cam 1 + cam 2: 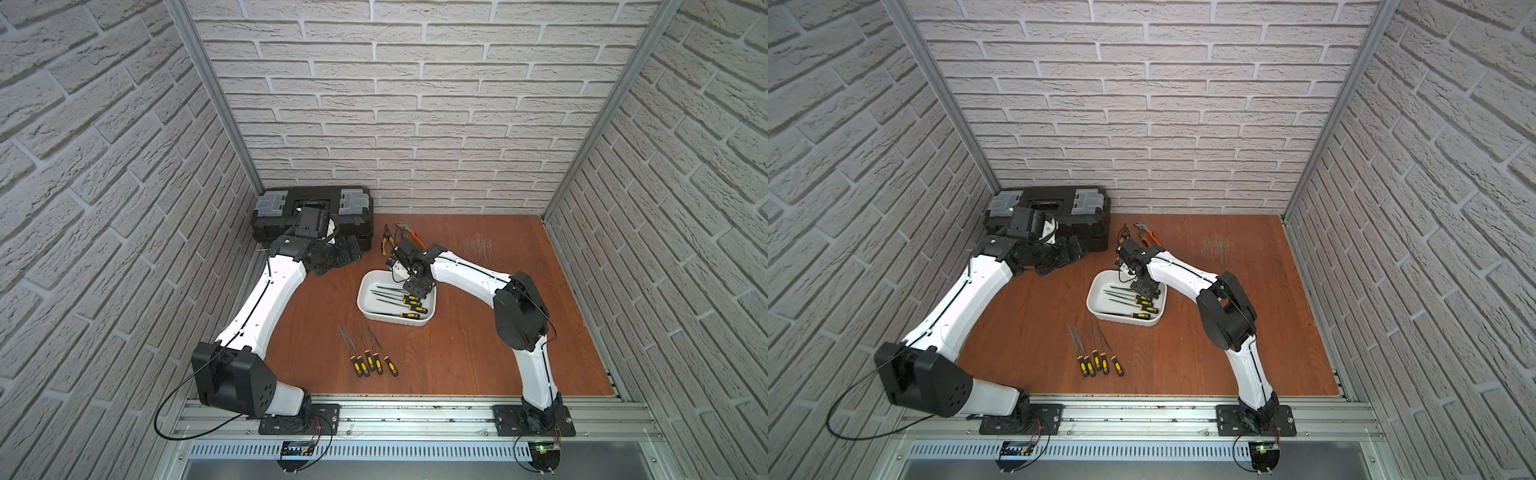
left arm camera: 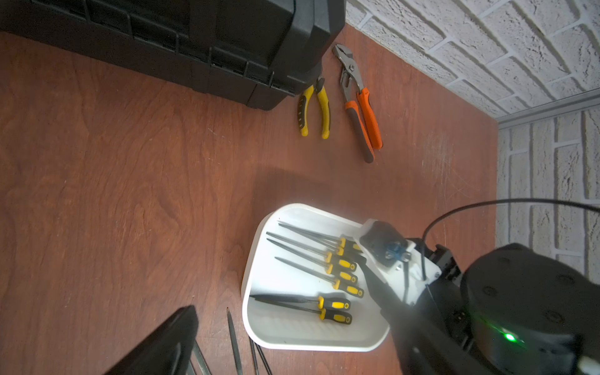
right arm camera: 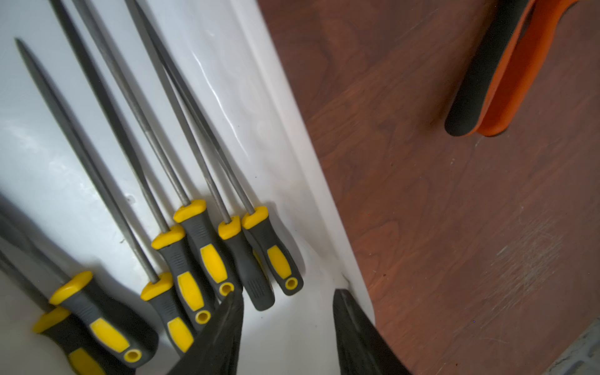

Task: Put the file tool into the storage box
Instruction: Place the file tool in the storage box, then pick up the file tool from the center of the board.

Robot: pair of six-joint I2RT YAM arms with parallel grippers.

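The storage box [image 1: 365, 286] is a white shallow tub in mid-table, seen in both top views [image 1: 1096, 286]. Several file tools [image 1: 399, 297] with black-and-yellow handles lie side by side inside it. In the right wrist view their handles [image 3: 201, 246] sit close to the box wall [image 3: 259, 97]. My right gripper [image 3: 289, 291] hangs over the box's far right corner [image 1: 417, 293], open, with only white box floor between its fingers. Several more file tools [image 1: 370, 353] lie on the table in front of the box. My left gripper [image 1: 349, 251] is moving in the air by the black toolbox, open and empty.
A black toolbox with grey latches [image 1: 311, 216] stands at the back left. Yellow-handled pliers [image 2: 313, 110] and orange-handled pliers [image 2: 360, 107] lie behind the storage box. Brick walls close in three sides. My right forearm [image 1: 465, 274] reaches in from the right.
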